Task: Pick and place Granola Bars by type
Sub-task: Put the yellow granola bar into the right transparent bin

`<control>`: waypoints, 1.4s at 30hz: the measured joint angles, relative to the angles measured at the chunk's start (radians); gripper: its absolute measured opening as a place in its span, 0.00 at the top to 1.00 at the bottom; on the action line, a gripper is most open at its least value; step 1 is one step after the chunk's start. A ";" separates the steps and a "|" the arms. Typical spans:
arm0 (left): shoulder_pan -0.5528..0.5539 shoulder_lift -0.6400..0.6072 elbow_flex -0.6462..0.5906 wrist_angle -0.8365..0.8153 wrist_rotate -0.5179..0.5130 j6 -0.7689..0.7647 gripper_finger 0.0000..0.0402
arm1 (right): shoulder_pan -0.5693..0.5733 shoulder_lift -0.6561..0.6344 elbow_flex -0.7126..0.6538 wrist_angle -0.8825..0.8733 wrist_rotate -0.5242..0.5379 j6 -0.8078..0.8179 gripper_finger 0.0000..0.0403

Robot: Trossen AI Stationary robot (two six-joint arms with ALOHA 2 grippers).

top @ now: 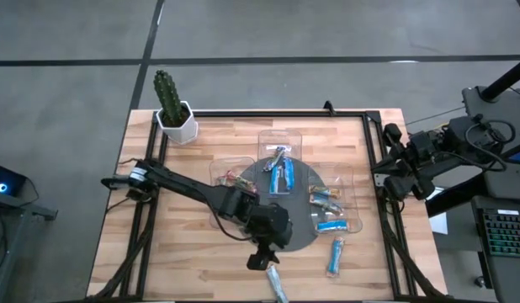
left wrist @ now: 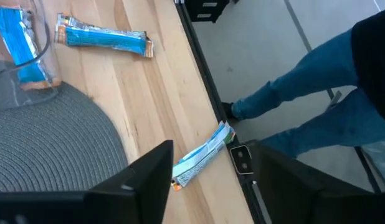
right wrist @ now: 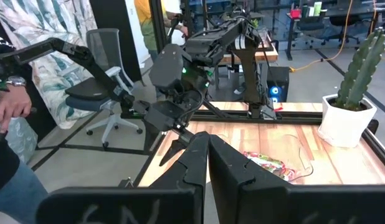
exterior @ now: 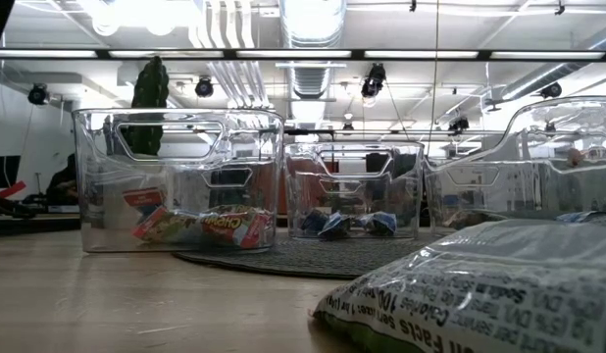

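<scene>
Wooden table (top: pixel 193 252), seen from above; clock directions taken from the round grey mat (top: pixel 298 236) at its centre.

- Clear plastic trays: three. One at 12 o'clock (top: pixel 281 139) holds blue-wrapped granola bars, exact count unclear. One at 9 o'clock (top: pixel 216 172) holds red-orange wrapped bars; the low view shows at least two (exterior: pixel 200 227). One at 3 o'clock (top: pixel 348 177) holds about three bars, blue and mixed wrappers (top: pixel 326 202).
- Loose bars on bare wood: two. One blue bar (top: pixel 335 255) at 5 o'clock, just off the mat. One pale blue-and-white bar (top: pixel 277 284) at 6 o'clock, at the table's near edge; in the left wrist view it lies flat by the edge (left wrist: pixel 204 155).
- Left gripper (top: pixel 262 257): one, at 6 o'clock over the mat's near rim, well above the table. Fingers (left wrist: pixel 149 180) spread apart, the pale bar lying well below them on the wood, not pinched.
- Right gripper (top: pixel 388 172): one, held over the table's right edge at 3 o'clock. Fingers (right wrist: pixel 192 165) pressed together, holding nothing.
- Potted cactus (top: pixel 172 105): one, white pot, far left corner at 10 o'clock.
- Person: one, legs in blue jeans (left wrist: pixel 292 99) beside the table's near edge.
</scene>
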 joint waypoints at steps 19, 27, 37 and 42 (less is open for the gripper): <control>-0.050 -0.001 -0.063 -0.003 -0.103 0.249 0.41 | 0.000 0.000 0.000 0.000 0.004 0.012 0.98; -0.078 -0.001 -0.215 0.108 -0.170 0.384 0.41 | 0.000 0.001 -0.001 0.000 0.008 0.012 0.98; -0.085 -0.001 -0.409 0.375 -0.214 0.451 0.41 | 0.000 0.000 -0.001 -0.002 0.033 0.011 0.98; -0.096 -0.001 -0.516 0.577 -0.231 0.545 0.41 | 0.000 0.000 -0.002 -0.027 0.033 0.027 0.98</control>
